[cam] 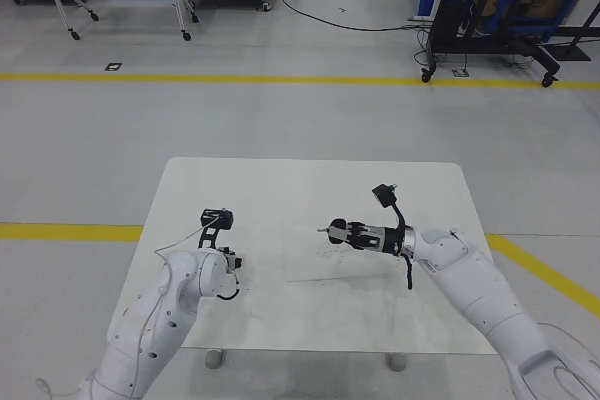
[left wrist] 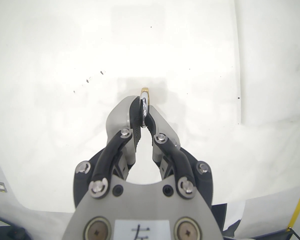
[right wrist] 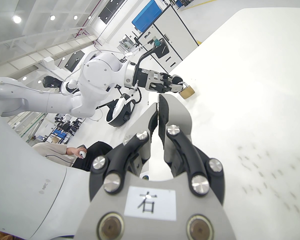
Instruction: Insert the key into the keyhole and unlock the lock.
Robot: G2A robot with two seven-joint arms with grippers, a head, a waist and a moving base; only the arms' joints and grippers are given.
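Brass lock [right wrist: 186,91], centre frame: left pincer [right wrist: 177,83] clamped on shackle [left wrist: 144,104]. Right pincer [right wrist: 158,103] closed, seemingly on key [cam: 323,231]. We judge insertion pending; next, aim key at keyhole.

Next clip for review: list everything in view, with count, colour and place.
padlock: 1, brass body, silver shackle, hanging by the shackle from the left pincer over the table
key: apparently 1, small tip poking past the right pincer's tip; too small to be sure
table: 1, white, under both arms
floor lines: yellow, beyond and beside the table
left pincer: 1, grey and black, shut on the shackle
right pincer: 1, grey and black, shut, aimed at the padlock
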